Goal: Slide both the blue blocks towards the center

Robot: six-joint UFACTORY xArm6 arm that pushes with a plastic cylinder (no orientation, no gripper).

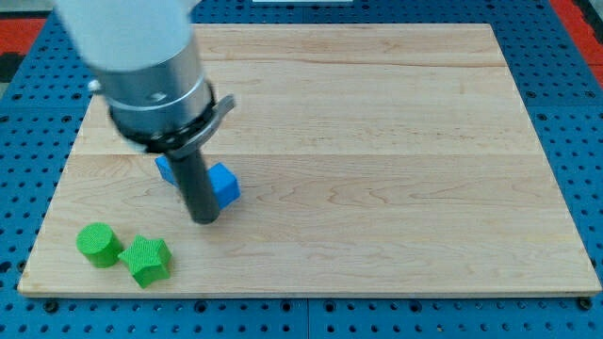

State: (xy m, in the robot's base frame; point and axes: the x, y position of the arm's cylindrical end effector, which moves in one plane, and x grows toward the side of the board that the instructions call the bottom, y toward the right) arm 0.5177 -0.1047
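Rod tip standing at the blue blocks, left of the desk's centre.

My tip [204, 218] is resting on the wooden desk [377, 141], just below a blue block [223, 184] that is touching the rod's right side; a second blue block [166, 168] is showing at the rod's left, mostly hidden, shape not discernible. The arm is carrying no gripper, only the rod, and is holding nothing. No readable writing is showing on any surface. A green cylinder [98, 244] and a green block [147, 260] of angular shape are sitting near the desk's bottom-left corner, close to its lower edge. Both blue blocks are lying well inside the edges, with bare wood stretching toward the view's right.
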